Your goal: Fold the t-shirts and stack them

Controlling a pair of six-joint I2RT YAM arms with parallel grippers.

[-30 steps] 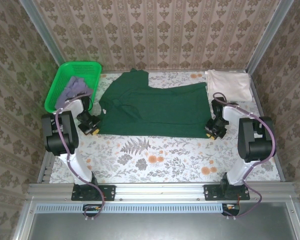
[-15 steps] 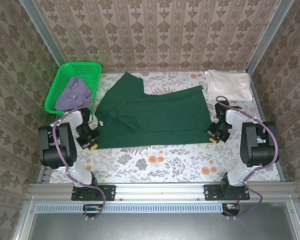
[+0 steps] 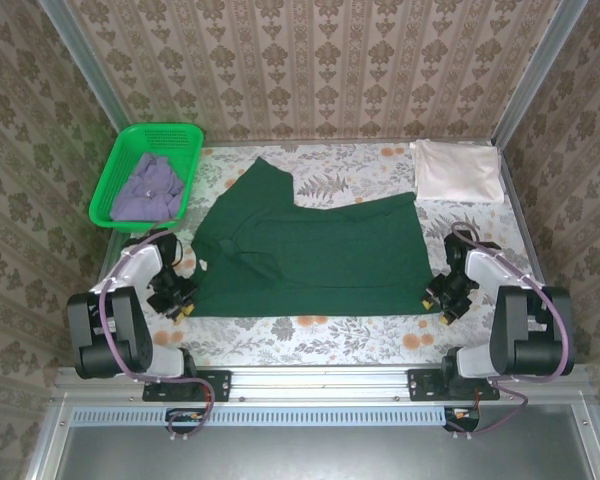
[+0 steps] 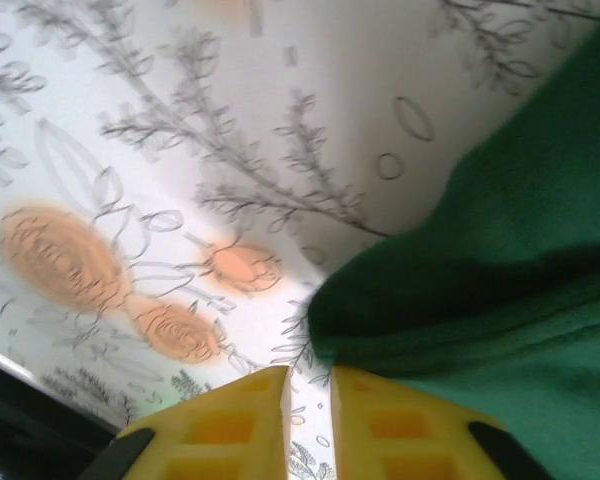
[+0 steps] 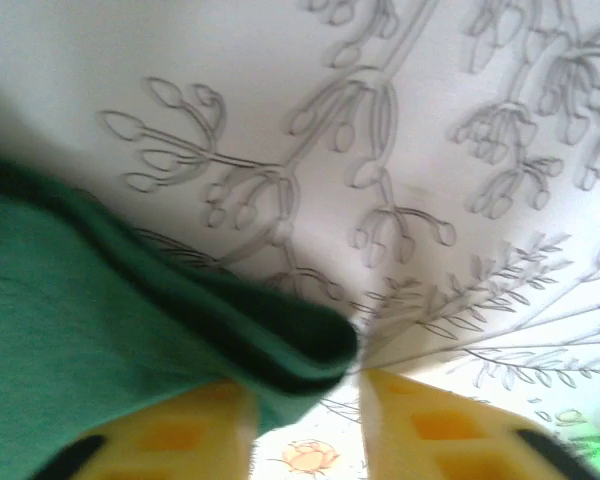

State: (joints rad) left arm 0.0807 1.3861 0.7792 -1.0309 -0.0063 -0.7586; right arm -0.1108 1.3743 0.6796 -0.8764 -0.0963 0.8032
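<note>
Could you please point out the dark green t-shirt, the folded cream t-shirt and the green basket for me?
dark green t-shirt (image 3: 320,255), top external view, middle of its body.
cream t-shirt (image 3: 458,170), top external view, centre of the folded cloth.
green basket (image 3: 162,128), top external view, far rim.

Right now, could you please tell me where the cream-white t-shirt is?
In the top view, the cream-white t-shirt lies folded at the far right corner of the table, just beyond the right end of the dark green t-shirt.
</note>
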